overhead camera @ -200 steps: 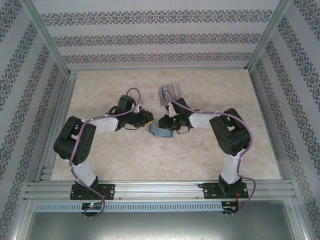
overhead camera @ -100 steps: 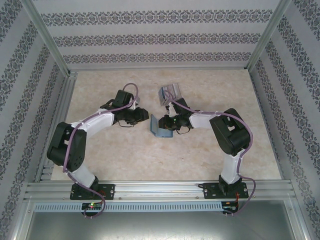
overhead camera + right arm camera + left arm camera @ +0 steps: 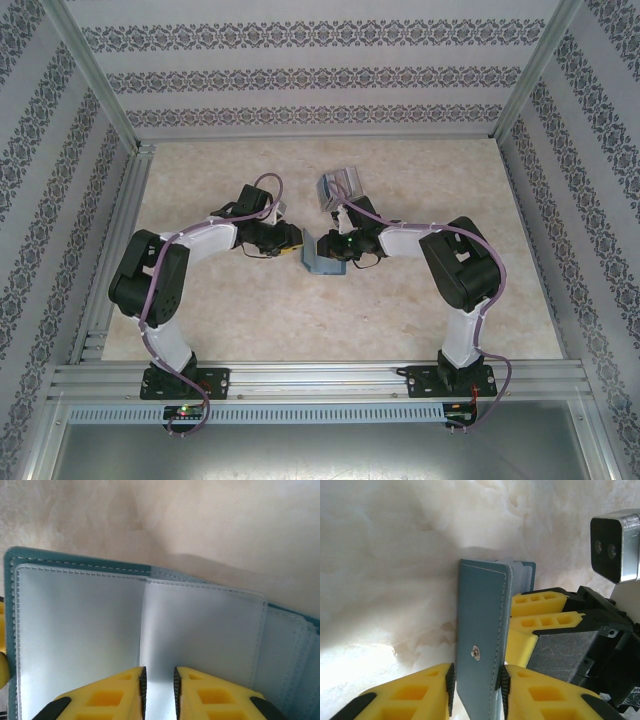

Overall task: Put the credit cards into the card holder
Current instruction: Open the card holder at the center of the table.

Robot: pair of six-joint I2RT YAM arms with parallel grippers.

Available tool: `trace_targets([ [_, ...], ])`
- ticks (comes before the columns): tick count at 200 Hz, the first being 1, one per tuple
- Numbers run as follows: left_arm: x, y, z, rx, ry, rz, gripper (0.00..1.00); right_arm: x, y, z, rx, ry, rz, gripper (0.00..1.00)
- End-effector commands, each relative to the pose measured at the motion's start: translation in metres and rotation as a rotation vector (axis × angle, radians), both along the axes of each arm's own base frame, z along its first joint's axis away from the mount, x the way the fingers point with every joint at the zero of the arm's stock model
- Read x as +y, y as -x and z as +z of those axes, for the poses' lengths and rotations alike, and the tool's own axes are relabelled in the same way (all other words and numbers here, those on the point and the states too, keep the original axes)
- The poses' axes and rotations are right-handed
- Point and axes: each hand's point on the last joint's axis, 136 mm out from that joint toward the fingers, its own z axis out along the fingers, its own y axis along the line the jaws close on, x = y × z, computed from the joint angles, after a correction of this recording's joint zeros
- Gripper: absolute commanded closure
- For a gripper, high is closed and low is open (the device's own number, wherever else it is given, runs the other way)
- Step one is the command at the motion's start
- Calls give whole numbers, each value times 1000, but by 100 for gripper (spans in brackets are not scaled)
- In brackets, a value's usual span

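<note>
The card holder (image 3: 322, 262) stands open near the middle of the tabletop (image 3: 420, 170); the left pincer (image 3: 475, 682) clamps its teal cover; the right pincer (image 3: 159, 680) pinches an inner sleeve; the credit cards (image 3: 337, 186) lie just beyond, toward the far edge.

Bright, even light, soft shadows, wrist views slightly blurred with glare on the table (image 3: 375, 580)

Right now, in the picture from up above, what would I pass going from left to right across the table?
left arm → left gripper → card holder → right arm
</note>
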Motion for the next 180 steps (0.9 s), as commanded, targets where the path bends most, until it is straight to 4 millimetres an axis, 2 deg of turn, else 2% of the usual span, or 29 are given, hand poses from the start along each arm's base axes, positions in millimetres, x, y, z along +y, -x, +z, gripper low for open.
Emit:
trace_targets([
  [1,-10,-5,2,-14,32,-13,71,-31,30,-54,154,148,-38,75],
  [32,-14,-6,2,-17,53,-17,82,-31,29,-54,154,146,-38,75],
  [54,-15,-7,1,-19,57,-19,84,-31,29,-55,154,144,-38,75],
  [96,-17,-5,-11,-2,51,-22,92,-31,29,-55,155,141,-41,75],
  [129,-18,-8,-1,-36,65,-18,100,-34,32,-57,161,141,-43,75],
  [149,-20,-11,9,-52,88,-9,100,-31,31,-55,167,116,-45,74],
  [166,-24,-14,17,-63,111,-14,100,-27,28,-45,169,44,-59,73],
  [180,-25,-15,23,-67,101,-21,100,-24,22,-27,155,-58,-83,72],
])
